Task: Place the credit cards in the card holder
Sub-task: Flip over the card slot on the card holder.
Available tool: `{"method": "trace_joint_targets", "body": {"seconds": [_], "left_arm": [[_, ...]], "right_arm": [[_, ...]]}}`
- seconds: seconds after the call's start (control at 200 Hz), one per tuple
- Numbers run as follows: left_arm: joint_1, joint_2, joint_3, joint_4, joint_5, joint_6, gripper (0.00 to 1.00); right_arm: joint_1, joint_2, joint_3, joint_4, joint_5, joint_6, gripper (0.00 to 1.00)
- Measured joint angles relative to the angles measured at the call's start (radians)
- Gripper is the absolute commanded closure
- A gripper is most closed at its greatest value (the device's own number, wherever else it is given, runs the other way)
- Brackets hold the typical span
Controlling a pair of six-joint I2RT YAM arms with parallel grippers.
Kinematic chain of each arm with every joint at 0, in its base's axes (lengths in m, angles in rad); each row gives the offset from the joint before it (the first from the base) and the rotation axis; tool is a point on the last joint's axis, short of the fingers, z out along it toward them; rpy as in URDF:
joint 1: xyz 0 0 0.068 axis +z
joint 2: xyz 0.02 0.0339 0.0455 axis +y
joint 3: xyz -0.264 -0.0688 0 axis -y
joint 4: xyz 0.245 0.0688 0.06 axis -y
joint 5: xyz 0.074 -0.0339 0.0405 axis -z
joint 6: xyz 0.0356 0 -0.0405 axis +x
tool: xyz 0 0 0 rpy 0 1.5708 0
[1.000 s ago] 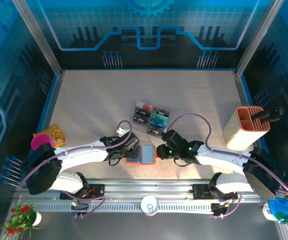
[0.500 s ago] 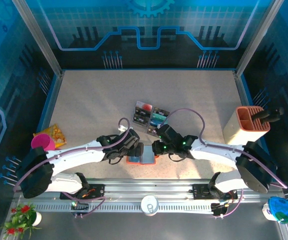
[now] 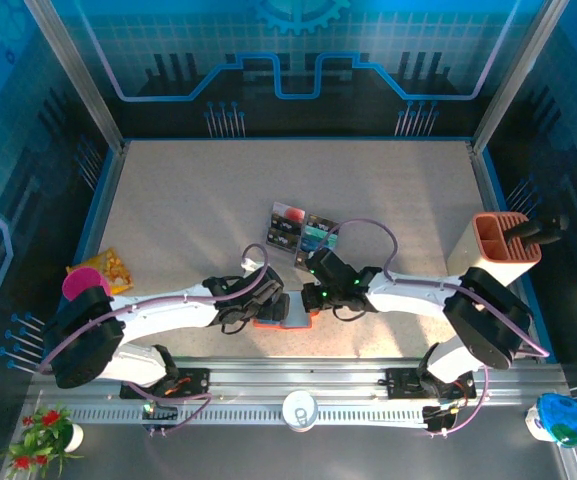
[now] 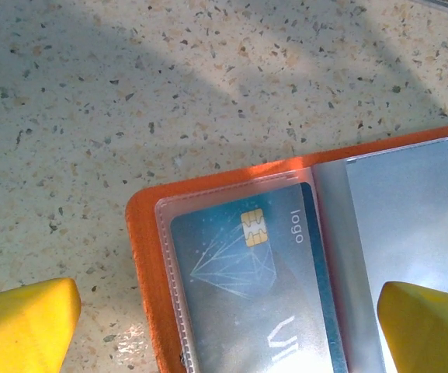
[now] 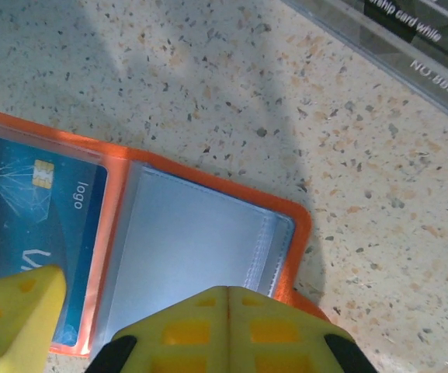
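Both arms have closed in since a second ago, and the right end effector (image 3: pixel 314 292) has shifted left to the card holder (image 3: pixel 286 318). The holder lies spread open on the table (image 3: pixel 188 200), just in front of the clear tray (image 3: pixel 304 236) that holds the other credit cards (image 3: pixel 289 228). A blue card (image 4: pixel 247 272) with a chip sits under the clear sleeve of the holder's left pocket; the right pocket looks grey-blue. The left end effector (image 4: pixel 224 326) hovers over the holder with its yellow fingertips (image 4: pixel 23 325) spread wide. The right end effector's fingers (image 5: pixel 225 330) are closed at the holder's right edge, most likely pinching it.
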Motion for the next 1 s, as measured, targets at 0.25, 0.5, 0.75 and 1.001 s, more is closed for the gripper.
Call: {"method": "trace_joint_targets", "body": {"seconds": [0.25,0.5,0.75,1.001], "left_arm": [[0.0,0.006,-0.003,0.034,0.0,0.001,0.01],[0.0,0.019,-0.004,0.05,0.011,0.002,0.01],[0.0,0.034,-0.016,0.074,0.023,0.006,0.01],[0.0,0.068,-0.029,0.093,0.025,0.01,0.03]], "right_arm": [[-0.001,0.061,0.014,0.047,-0.041,-0.002,0.99],[0.0,0.101,0.017,0.094,-0.077,0.002,0.99],[0.0,0.109,0.017,0.111,-0.093,0.006,0.99],[0.0,0.108,0.017,0.111,-0.093,0.01,0.97]]}}
